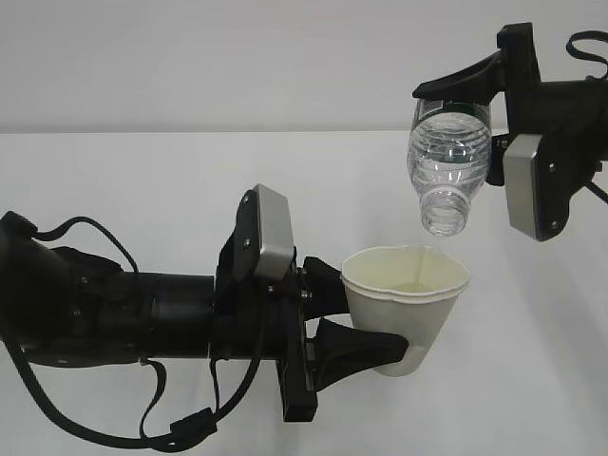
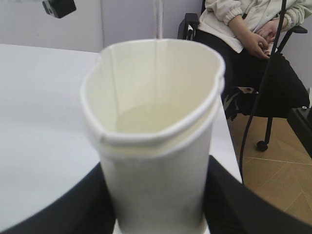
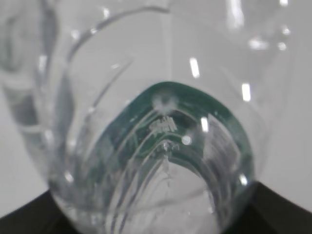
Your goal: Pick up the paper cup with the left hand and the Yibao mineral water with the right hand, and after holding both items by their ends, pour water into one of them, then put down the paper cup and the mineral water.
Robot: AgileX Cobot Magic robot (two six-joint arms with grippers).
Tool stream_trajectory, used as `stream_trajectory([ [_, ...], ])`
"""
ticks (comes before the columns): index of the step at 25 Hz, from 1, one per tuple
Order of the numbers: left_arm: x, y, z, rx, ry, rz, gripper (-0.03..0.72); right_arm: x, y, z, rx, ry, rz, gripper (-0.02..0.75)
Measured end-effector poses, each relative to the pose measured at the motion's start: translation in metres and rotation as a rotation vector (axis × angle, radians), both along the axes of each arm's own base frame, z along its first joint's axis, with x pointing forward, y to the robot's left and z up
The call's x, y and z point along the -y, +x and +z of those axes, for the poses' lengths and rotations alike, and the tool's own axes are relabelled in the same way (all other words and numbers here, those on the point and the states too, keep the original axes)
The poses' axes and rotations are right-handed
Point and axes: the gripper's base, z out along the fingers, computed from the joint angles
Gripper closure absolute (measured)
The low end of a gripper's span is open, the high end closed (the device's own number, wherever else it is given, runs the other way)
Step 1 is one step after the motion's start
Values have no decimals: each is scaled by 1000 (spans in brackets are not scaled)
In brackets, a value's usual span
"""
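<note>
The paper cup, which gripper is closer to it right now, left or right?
Left. The left hand grips the paper cup by its lower part; the right hand is up above it, holding the Yibao mineral water upside down.

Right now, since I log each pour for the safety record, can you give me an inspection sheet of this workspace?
Surface: white table, no spills seen.
Job's things: small white tapered paper cup holds some liquid; clear ribbed plastic bottle with dark green label is tipped neck-down above it.
Clutter: nothing seen.
Tools: left tool clamps the cup; right tool clamps the bottle.
Cables: black cables loop under the left arm.
Surroundings: seated person beyond the table.
</note>
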Motion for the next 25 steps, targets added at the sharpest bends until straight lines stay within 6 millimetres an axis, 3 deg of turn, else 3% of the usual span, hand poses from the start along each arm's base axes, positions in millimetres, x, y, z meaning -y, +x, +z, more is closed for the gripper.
stream_trajectory([
  [25,0,0,0,0,1,0,312,0,0,1,12,-1,-3,249],
])
